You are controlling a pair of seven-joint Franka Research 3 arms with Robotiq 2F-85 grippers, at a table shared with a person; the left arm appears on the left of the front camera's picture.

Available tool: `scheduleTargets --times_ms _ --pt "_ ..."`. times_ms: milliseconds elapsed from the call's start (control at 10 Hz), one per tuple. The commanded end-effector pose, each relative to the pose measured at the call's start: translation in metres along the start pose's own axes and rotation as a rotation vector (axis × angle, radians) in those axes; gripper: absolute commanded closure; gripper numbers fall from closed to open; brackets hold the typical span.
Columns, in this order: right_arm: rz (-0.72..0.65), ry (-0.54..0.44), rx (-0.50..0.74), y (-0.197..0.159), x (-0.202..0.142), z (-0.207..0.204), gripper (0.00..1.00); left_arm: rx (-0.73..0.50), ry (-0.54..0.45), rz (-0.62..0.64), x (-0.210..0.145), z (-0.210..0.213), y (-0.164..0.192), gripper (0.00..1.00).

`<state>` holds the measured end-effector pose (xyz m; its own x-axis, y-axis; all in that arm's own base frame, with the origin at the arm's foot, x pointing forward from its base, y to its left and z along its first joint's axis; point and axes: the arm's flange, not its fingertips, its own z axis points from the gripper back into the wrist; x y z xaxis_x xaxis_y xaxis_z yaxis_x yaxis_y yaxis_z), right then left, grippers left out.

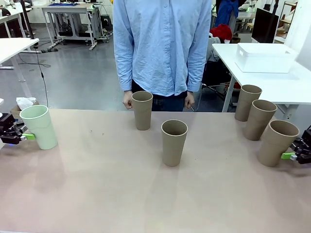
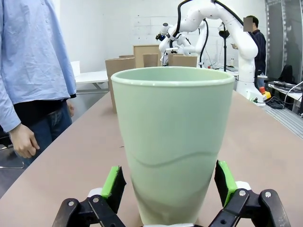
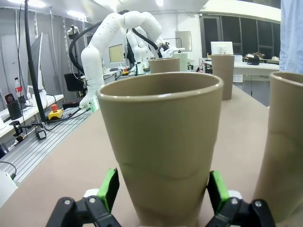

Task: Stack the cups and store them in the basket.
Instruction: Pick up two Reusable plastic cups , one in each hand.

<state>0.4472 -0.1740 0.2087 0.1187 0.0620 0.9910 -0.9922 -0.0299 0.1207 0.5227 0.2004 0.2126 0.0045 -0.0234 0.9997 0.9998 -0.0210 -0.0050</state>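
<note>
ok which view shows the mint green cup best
The left wrist view: the mint green cup is close and large, rim almost to base, between the green pads of the left gripper. The front view shows it whole but small, at the far left. The right wrist view has at most a pale far-off shape.

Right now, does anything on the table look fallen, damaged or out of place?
Nothing is fallen or damaged. The green cup and the five brown cups all stand upright and whole. Only the basket seems out of place: it sits on a separate white table at the far right, not on the cups' table.
</note>
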Motion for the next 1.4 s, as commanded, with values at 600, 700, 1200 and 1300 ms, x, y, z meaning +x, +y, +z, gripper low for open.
scheduleTargets --times_ms 600,700,1200,1300 --pt "-0.04 -0.045 0.027 -0.001 -0.002 -0.03 0.0 0.002 -0.033 -0.008 0.0 -0.039 -0.013 0.0" --pt "-0.037 -0.054 0.027 -0.001 -0.002 -0.031 0.0 0.006 -0.036 -0.006 -0.002 -0.042 -0.013 0.0" --pt "-0.025 -0.082 0.035 -0.002 -0.006 -0.039 0.0 0.001 -0.079 -0.015 -0.001 -0.048 -0.015 0.0" --pt "-0.026 -0.088 0.036 -0.003 -0.008 -0.042 0.0 -0.002 -0.087 -0.012 -0.002 -0.048 -0.015 0.0"
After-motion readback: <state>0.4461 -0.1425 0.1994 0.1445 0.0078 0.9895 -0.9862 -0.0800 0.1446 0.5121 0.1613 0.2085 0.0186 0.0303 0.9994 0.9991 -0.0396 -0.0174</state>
